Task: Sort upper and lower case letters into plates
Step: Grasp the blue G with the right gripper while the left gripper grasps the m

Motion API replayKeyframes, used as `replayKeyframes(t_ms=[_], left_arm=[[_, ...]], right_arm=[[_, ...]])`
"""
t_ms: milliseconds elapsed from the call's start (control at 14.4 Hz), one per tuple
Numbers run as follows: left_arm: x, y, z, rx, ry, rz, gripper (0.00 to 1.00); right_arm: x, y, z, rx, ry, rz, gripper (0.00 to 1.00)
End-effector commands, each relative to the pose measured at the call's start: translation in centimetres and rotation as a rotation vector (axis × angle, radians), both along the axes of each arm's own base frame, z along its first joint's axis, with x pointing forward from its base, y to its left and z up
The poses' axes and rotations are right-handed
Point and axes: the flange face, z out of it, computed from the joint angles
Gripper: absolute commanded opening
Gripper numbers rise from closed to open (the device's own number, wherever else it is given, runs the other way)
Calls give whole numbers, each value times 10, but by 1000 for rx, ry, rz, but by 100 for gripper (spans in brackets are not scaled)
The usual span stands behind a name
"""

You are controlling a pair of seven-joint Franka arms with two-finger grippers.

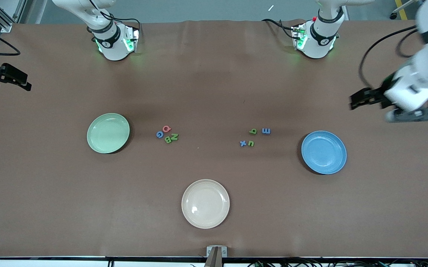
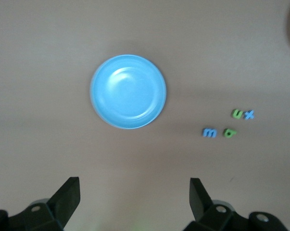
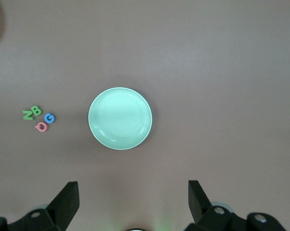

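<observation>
A brown cloth covers the table (image 1: 214, 81) edge to edge, faintly creased near the top edge. Past that edge — grey floor (image 1: 199, 9); a yellow floor stripe (image 1: 399, 7) at the corner.

Both arms raised, grippers open and empty.
Left gripper (image 1: 356, 100) hangs in the air at the left arm's end of the table, fingers (image 2: 68, 195) spread wide apart, holding nothing. Right gripper (image 1: 12, 78) hangs at the right arm's end, fingers (image 3: 68, 197) likewise spread wide, nothing between them.
</observation>
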Motion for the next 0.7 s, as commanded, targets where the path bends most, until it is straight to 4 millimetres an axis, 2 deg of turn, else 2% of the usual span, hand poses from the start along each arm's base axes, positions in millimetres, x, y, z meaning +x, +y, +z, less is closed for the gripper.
replayKeyframes(t_ms=[0,139,278,348,487,626], left_arm=[[-17,-54,-59,-6,-24,59,100],[-29,-83,-103,-11,-53,85,100],[-35,-105,-146,-25,-48,83,100],[-36,-117,-168,-37,-42,92,100],[-36,-141,-212,-32,-41,108,100],[-35,-155,-243,8,-77,118,100]], right_arm=[[10,2,-14,4,27,0,100],[23,-1,-26,1,27,-2,100],[47,-5,-64,-6,73,0,100],[54,-6,-66,-16,70,34,100],[74,-2,-96,-51,122,70,100],[75,10,-103,-48,130,66,100]])
